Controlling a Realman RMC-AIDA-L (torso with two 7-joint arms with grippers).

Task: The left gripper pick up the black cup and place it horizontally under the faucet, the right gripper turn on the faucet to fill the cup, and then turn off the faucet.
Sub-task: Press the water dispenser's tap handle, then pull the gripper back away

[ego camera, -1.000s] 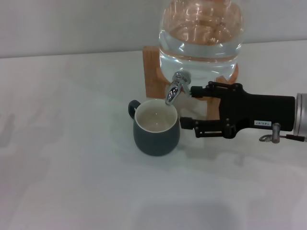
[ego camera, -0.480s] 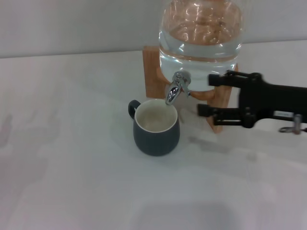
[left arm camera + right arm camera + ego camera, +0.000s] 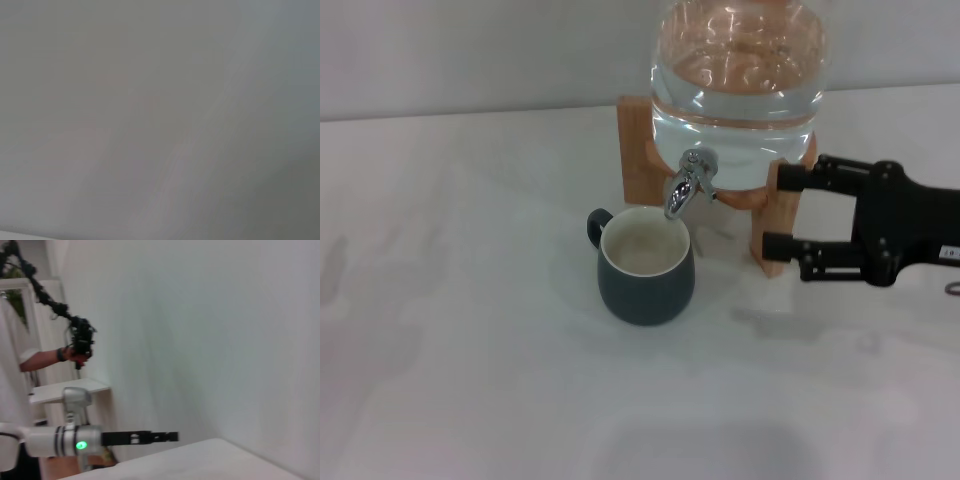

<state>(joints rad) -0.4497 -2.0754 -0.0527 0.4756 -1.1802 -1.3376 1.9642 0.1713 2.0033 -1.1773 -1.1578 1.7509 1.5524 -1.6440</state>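
The black cup [image 3: 645, 268] stands upright on the white table [image 3: 470, 330], its cream inside facing up and its handle to the left. It sits directly under the spout of the chrome faucet [image 3: 687, 184]. No stream shows from the spout. My right gripper [image 3: 776, 212] is open and empty, to the right of the faucet and in front of the wooden stand's right leg, touching nothing. My left gripper [image 3: 142, 437] is out of the head view. It shows far off in the right wrist view, stretched out level on its white arm with the green light.
The glass water jar [image 3: 740, 80] rests in a wooden stand [image 3: 638, 150] behind the cup. In the right wrist view a person's arm [image 3: 42, 359] holds a black device beside a white wall. The left wrist view shows only a blank grey surface.
My right gripper has drawn back to the right, from right beside the faucet and cup to in front of the stand's right leg. The cup and faucet have not moved.
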